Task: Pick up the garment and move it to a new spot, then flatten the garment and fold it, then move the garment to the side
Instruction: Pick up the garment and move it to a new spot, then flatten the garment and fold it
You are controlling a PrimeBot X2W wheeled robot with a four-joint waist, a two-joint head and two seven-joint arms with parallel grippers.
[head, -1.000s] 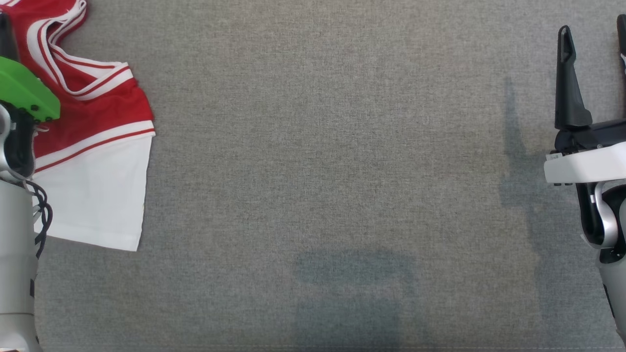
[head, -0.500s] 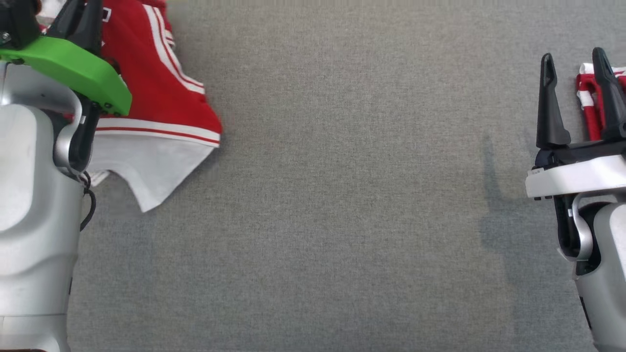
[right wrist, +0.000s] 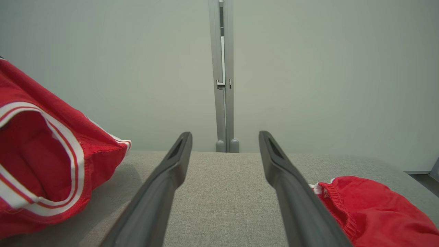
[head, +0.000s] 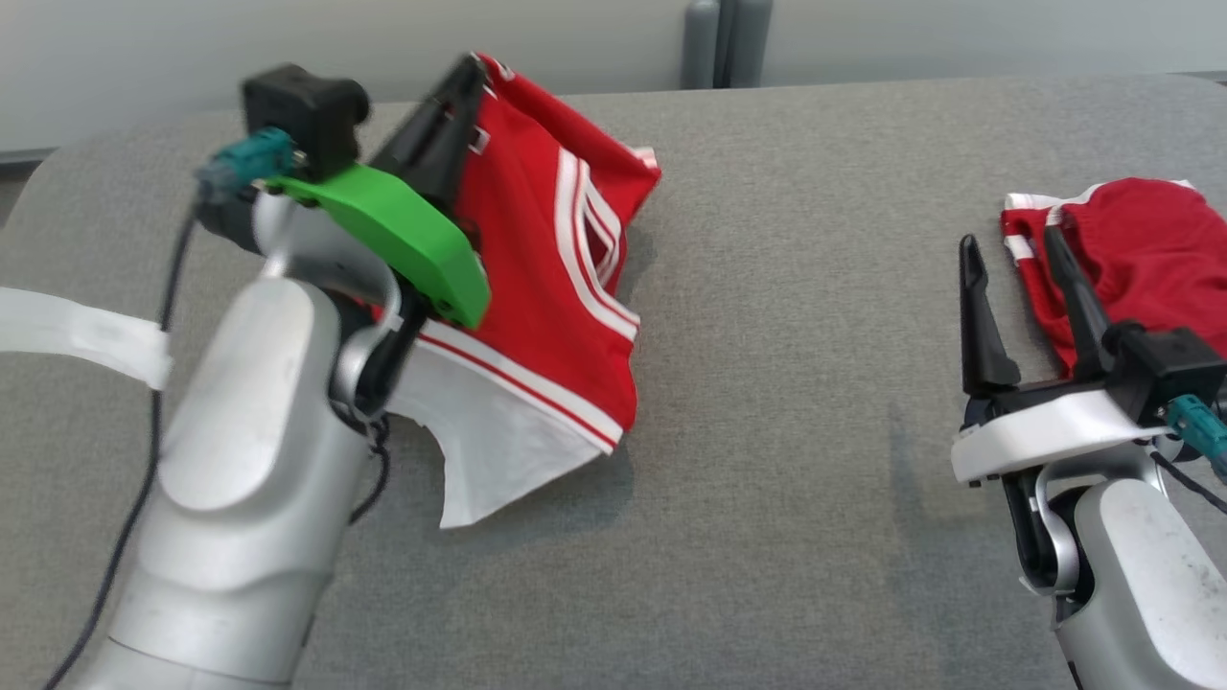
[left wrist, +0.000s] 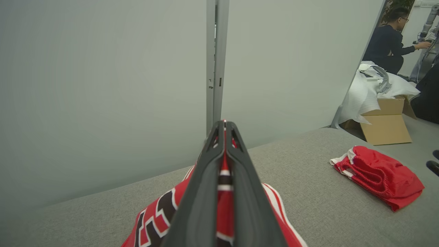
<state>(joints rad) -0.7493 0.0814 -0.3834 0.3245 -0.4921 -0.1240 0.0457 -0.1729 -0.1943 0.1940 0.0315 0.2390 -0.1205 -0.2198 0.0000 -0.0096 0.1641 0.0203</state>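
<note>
At ten o'clock: garment, left gripper jaws clamped on it; right gripper jaws apart. Step, likely: relocation; next: set down flat.

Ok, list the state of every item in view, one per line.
jersey, lifted by its top, lower part draped on the table
left gripper, shut on the jersey
right gripper, open and empty
shorts, bunched, lying on the table
cardboard box, flaps open

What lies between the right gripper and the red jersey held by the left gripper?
The stretch is bare: in the head view, plain grey surface lies between the open right gripper and the jersey pinched in the shut left gripper.
</note>
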